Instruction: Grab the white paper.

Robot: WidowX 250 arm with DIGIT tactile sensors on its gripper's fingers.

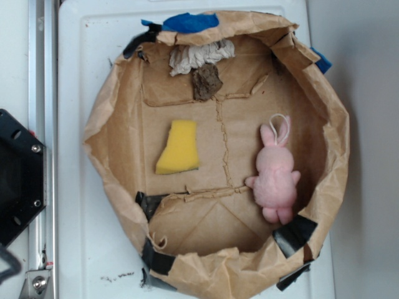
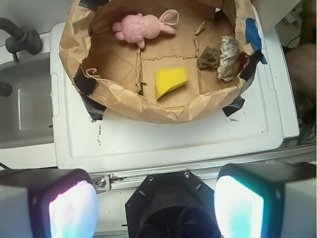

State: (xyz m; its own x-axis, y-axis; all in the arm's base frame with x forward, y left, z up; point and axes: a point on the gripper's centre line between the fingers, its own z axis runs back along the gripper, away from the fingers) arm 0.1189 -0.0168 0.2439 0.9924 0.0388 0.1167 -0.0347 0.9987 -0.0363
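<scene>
The crumpled off-white paper wad (image 1: 201,55) lies against the wall inside the tan brown paper bag (image 1: 115,112), touching a small dark brown rough lump (image 1: 206,83). The gripper (image 2: 156,206) is wide open and empty, well apart from the bag.

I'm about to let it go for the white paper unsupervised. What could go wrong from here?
The white paper lies against the brown lump, so the pincer might pinch both or grab the lump. It also sits tight under the paper bag rim, so a finger may snag the wall on the descent. The pincer is open and far back, outside the bag, so the long approach leaves room for error.
</scene>
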